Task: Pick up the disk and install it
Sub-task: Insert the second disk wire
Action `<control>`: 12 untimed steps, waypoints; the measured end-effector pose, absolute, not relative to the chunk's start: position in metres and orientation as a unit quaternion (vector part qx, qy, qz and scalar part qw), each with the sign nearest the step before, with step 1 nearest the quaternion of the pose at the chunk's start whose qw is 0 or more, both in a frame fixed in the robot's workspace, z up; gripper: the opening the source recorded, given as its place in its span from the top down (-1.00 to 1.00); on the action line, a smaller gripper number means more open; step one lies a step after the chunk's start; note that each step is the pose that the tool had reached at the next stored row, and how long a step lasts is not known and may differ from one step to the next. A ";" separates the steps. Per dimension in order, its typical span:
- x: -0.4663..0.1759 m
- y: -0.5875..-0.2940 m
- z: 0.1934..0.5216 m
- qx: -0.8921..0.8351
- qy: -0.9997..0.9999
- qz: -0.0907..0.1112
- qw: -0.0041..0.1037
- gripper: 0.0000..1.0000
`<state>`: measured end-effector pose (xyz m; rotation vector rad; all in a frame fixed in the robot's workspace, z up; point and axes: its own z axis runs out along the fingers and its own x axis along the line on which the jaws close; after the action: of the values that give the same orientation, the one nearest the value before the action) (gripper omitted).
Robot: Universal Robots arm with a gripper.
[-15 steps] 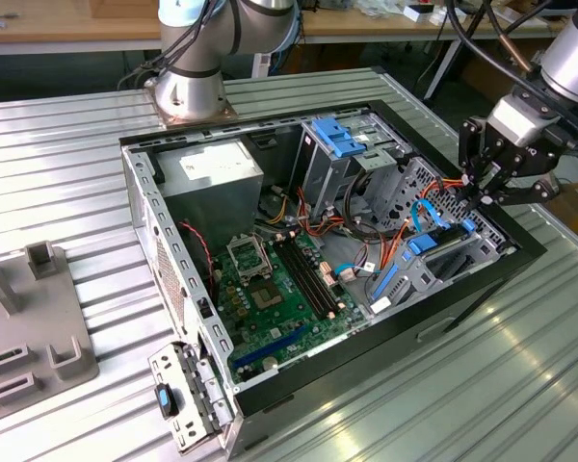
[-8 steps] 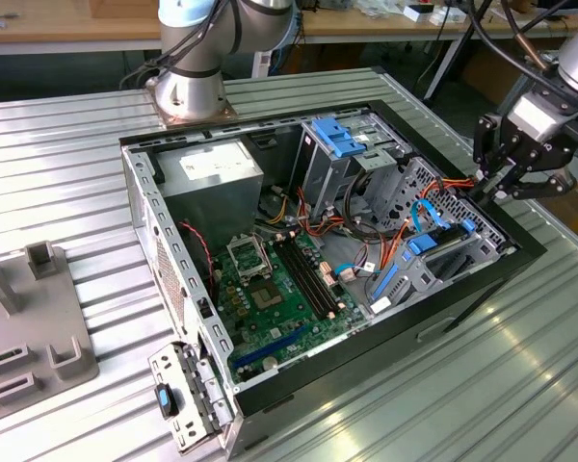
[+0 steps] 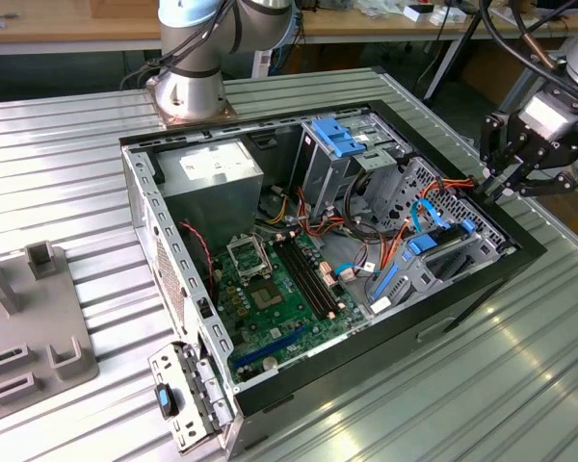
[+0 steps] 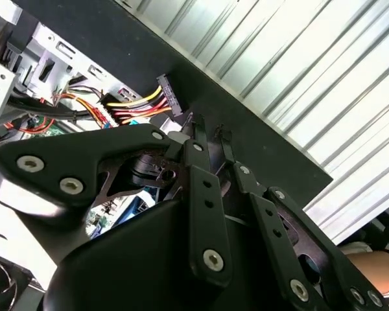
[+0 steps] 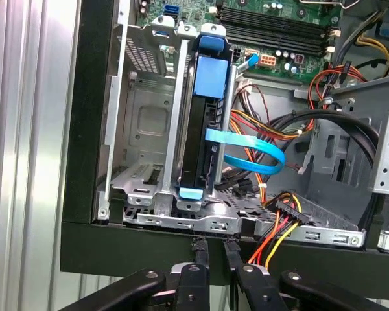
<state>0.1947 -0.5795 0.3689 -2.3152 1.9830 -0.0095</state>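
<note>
With its fingers narrow and holding nothing, the gripper [image 3: 498, 185] hovers at the exterior view's right, above the computer case [image 3: 462, 306] edge, near the seated disk [image 5: 204, 123].

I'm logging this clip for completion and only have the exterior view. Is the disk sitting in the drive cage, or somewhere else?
Observer: In the first wrist view the disk stands on edge in a slot of the drive cage, with its blue carrier ends showing.
Operator: Where is the pincer relative to it?
Observer: The pincer is at the case's black wall, outside the cage and apart from the disk.
Operator: Are there any cables nearby?
Observer: A light blue flat cable curves away beside the disk. In the second wrist view a black connector on yellow and red wires lies just beyond the pincer.
</note>
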 end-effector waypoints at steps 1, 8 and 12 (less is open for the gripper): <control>0.195 -0.580 0.369 -0.763 0.645 -0.003 0.047 0.53; 0.195 -0.579 0.369 -0.816 0.576 0.001 0.047 0.53; 0.195 -0.579 0.369 -0.851 0.523 0.004 0.047 0.53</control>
<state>0.1947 -0.5794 0.3689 -2.5969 1.5966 0.0128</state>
